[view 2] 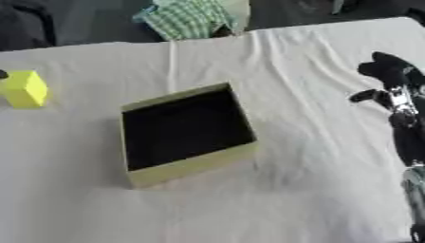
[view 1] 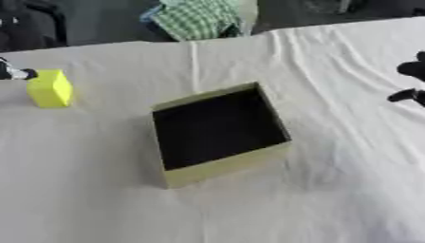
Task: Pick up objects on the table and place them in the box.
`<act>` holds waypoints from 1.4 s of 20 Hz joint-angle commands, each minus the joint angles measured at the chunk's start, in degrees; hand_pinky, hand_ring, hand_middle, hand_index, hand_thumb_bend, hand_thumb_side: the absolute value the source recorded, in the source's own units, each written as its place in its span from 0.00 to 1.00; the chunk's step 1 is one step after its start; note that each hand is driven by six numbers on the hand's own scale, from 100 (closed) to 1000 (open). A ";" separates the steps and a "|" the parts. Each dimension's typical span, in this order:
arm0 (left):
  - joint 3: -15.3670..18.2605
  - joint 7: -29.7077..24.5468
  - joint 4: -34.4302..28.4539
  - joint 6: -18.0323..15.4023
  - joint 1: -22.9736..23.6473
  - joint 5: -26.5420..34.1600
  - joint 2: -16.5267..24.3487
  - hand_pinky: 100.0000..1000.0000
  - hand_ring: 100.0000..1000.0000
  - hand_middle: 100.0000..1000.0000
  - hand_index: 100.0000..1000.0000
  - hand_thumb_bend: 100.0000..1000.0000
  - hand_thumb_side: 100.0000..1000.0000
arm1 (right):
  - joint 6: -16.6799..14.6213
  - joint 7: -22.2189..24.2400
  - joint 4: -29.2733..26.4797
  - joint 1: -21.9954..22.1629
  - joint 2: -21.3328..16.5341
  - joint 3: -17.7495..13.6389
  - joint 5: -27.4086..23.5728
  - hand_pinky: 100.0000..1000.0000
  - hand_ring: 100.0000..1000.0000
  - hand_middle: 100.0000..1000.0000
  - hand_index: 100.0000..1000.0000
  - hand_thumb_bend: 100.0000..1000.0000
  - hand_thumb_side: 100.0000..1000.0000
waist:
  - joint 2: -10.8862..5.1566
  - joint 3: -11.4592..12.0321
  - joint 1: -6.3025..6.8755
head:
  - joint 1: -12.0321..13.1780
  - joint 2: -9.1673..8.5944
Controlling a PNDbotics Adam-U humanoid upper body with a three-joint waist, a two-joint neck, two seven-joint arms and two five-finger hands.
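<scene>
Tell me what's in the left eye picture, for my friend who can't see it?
An open box, yellowish outside and dark inside, sits in the middle of a table covered with a white cloth. A yellow block stands at the far left, with the robot's left hand right beside it. The right hand peeks in at the right edge.

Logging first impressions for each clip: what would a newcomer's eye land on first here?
The open rectangular olive-green cardboard box with its dark inside sits mid-table on the white cloth. A bright yellow block stands near the left edge, with the tip of the robot's left hand right beside it. The black right hand shows at the right edge, holding nothing.
</scene>
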 commanded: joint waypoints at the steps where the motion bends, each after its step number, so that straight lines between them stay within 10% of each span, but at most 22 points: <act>1: 0.71 -0.17 -0.32 -0.38 -1.33 -0.42 1.08 0.80 0.76 0.75 0.84 0.51 0.05 | -0.18 0.29 -0.67 -0.82 -0.71 -0.02 0.19 0.51 0.83 0.69 0.85 0.00 0.74 | -0.74 -0.10 -0.04 | 1.80 -0.97; 28: 0.06 -10.37 -0.60 -2.29 -1.52 -4.72 0.38 0.80 0.78 0.77 0.85 0.66 0.06 | -0.35 0.70 -0.50 -0.92 -0.50 0.00 0.42 0.52 0.83 0.70 0.85 0.00 0.74 | 0.27 -0.80 0.06 | 4.66 -1.63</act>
